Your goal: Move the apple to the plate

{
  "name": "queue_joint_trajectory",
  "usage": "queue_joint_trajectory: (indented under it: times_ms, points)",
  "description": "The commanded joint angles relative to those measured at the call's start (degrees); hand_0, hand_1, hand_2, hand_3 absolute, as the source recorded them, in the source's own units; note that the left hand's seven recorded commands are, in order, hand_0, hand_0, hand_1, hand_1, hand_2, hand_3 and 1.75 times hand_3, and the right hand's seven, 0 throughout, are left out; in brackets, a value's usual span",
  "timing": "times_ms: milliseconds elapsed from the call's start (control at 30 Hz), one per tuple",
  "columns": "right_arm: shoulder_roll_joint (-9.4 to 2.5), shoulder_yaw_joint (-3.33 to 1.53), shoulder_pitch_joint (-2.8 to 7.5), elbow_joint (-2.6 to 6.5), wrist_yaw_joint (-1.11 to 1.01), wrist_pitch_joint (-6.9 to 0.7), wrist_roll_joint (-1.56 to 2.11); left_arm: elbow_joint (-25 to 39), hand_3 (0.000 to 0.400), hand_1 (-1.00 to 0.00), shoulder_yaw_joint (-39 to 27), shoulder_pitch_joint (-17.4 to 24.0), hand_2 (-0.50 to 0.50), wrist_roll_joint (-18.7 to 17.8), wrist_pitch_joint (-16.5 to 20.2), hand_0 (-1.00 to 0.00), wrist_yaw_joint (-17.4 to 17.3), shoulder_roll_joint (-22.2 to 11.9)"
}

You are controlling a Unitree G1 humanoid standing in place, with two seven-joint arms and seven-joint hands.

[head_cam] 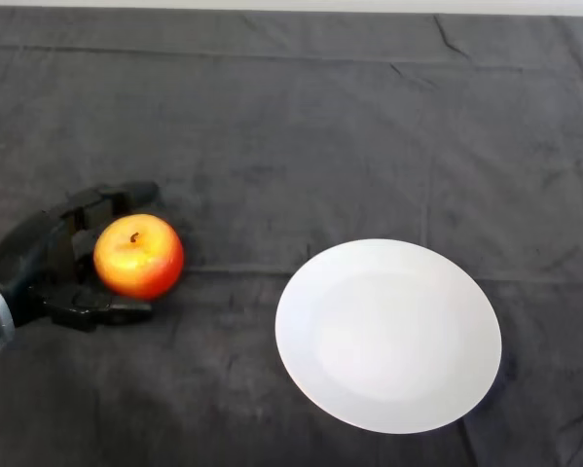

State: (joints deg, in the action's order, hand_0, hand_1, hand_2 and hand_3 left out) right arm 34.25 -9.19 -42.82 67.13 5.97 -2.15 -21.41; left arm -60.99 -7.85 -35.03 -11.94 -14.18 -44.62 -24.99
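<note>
A red and yellow apple point(138, 256) with its stem up sits at the left of the dark cloth. My black left hand point(40, 261) comes in from the lower left and wraps the apple from its left side. The fingers point(116, 201) reach along the apple's far side and the thumb point(106, 312) lies along its near side, both close against it. A white round plate point(388, 334) lies empty to the right of the apple, about a hand's width away from it.
The dark cloth point(301, 136) covers the whole table, with creases running across it. The table's far edge shows as a pale strip along the top.
</note>
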Motion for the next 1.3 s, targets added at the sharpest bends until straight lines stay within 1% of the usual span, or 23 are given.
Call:
queue_joint_trajectory:
  times_ms: [33, 67, 100, 133, 167, 200, 233, 267, 400, 600, 967, 1300]
  points:
    - [0.49, 0.50, 1.29, -0.59, -0.14, -0.60, 0.45, 0.00, 0.400, -0.20, 2.44, 1.05, -0.40, 2.87, 2.14, -1.00, -1.04, -0.97]
    - [0.49, 0.50, 1.29, -0.60, -0.14, -0.60, 0.45, 0.01, 0.400, -0.32, 2.52, 0.96, -0.34, 3.00, 2.12, -1.00, -1.00, -1.04]
    - [0.49, 0.50, 1.29, -0.60, -0.14, -0.60, 0.45, 0.05, 0.400, -0.53, 2.59, 0.87, -0.24, 3.17, 2.00, -1.00, -0.90, -1.12]
    - [0.49, 0.50, 1.29, -0.61, -0.14, -0.61, 0.45, 0.09, 0.400, -0.58, 2.63, 0.80, -0.21, 3.29, 1.89, -1.00, -0.80, -1.17]
    - [0.49, 0.50, 1.30, -0.61, -0.14, -0.61, 0.45, 0.17, 0.400, -0.71, 2.67, 0.67, -0.14, 3.42, 1.77, -1.00, -0.65, -1.25]
    - [0.49, 0.50, 1.30, -0.61, -0.14, -0.61, 0.45, 0.28, 0.400, -0.90, 2.68, 0.49, -0.05, 3.53, 1.68, -1.00, -0.47, -1.33]
    - [0.49, 0.51, 1.30, -0.62, -0.14, -0.62, 0.45, 0.42, 0.400, -0.90, 2.69, 0.31, -0.05, 3.64, 1.58, -1.00, -0.26, -1.39]
    - [0.49, 0.51, 1.30, -0.62, -0.14, -0.62, 0.45, 0.58, 0.400, -0.96, 2.69, 0.14, -0.02, 3.74, 1.45, -1.00, -0.01, -1.42]
    - [0.49, 0.51, 1.31, -0.64, -0.15, -0.63, 0.45, 1.84, 0.400, -1.00, 2.60, -1.05, 0.00, 4.09, 1.22, -1.00, 1.50, -1.50]
    - [0.49, 0.52, 1.35, -0.71, -0.15, -0.66, 0.45, 6.70, 0.400, -1.00, 2.34, -1.81, 0.00, 4.37, 0.30, -1.00, 5.11, -0.61]
    - [0.50, 0.56, 1.53, -1.03, -0.19, -0.78, 0.49, 16.79, 0.400, -1.00, 1.58, 0.17, 0.00, 4.16, -5.07, -1.00, 10.99, 2.06]
    - [0.52, 0.62, 1.78, -1.51, -0.24, -0.96, 0.55, 27.43, 0.400, -1.00, 4.72, 2.79, 0.00, 5.40, -6.81, -1.00, 17.58, 6.92]
